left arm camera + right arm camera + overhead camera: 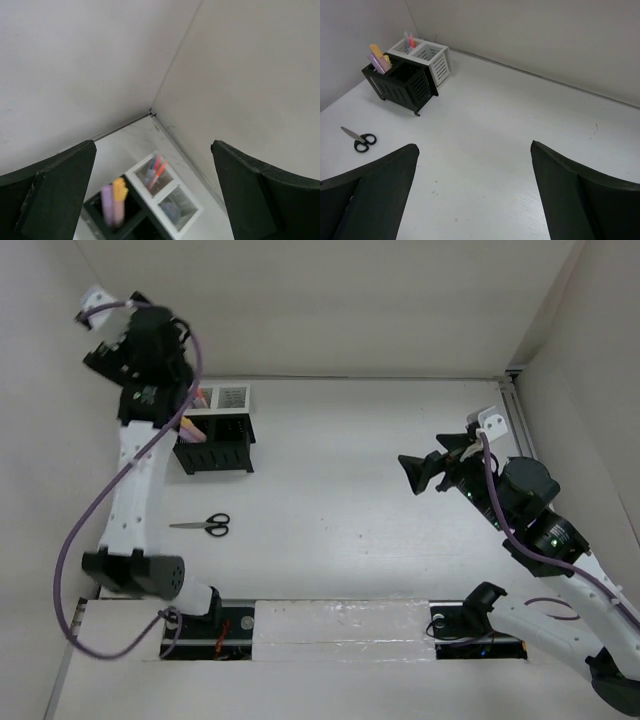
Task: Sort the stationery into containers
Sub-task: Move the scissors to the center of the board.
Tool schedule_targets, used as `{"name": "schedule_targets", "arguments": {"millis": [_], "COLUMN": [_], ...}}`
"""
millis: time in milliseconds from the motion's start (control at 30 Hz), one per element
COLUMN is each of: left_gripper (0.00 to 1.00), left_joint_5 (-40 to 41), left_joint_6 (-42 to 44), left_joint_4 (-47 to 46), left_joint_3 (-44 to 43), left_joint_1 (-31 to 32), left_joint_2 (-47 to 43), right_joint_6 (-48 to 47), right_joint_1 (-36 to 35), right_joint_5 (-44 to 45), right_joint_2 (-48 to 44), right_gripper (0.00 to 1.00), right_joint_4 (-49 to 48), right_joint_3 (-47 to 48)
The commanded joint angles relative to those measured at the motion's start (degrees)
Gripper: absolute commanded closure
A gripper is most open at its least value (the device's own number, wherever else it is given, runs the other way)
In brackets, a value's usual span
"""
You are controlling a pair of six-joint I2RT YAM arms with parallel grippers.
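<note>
Black-handled scissors lie flat on the table, left of centre. Further back stand the black organiser and the white organiser, side by side. A purple marker and a yellow marker stand in the black one. Thin pens fill one white compartment and a small round piece lies in the other. My left gripper hangs open high above the organisers, holding nothing. My right gripper is open over bare table at the right.
The left and back walls meet in a corner just behind the organisers, close to my raised left arm. A right wall runs beside my right arm. Both arm bases sit at dark, wired openings either side of a white panel along the near edge.
</note>
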State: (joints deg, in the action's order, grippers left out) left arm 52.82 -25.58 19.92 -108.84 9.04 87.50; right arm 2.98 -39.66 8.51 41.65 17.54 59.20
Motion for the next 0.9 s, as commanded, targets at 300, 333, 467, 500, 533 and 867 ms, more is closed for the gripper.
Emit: {"name": "schedule_targets", "arguments": {"millis": [300,333,467,500,533,867], "left_gripper": [0.00,0.00,0.00,0.00,0.00,0.00], "left_joint_5": [-31.6,-31.1,-35.8,-39.3,-40.6,-43.8], "left_joint_6": [-21.2,-22.0,-23.2,-23.2,-23.9,-28.8], "left_joint_4": [20.2,20.9,22.3,22.3,21.6,18.4], "left_joint_3": [39.1,40.9,48.4,52.5,54.6,63.3], "left_joint_1": [-9.4,-9.4,-9.4,-9.4,-9.4,-9.4], "left_joint_2": [-33.3,-34.3,-38.2,-38.7,-38.7,-37.7], "right_joint_6": [-1.6,-1.6,-3.3,-3.9,-3.9,-7.3], "right_joint_1": [-0.1,-0.1,-0.7,-1.3,-2.0,-8.1], "right_joint_5": [-4.7,-6.6,-12.8,-12.8,-13.5,-12.4], "right_joint_2": [6.4,7.6,14.9,15.5,15.5,24.3], "right_gripper": [0.00,0.00,0.00,0.00,0.00,0.01], "right_joint_4": [1.9,1.9,2.6,1.9,-0.3,-0.6], "right_joint_3": [6.6,7.3,9.4,9.4,8.6,12.3]}}
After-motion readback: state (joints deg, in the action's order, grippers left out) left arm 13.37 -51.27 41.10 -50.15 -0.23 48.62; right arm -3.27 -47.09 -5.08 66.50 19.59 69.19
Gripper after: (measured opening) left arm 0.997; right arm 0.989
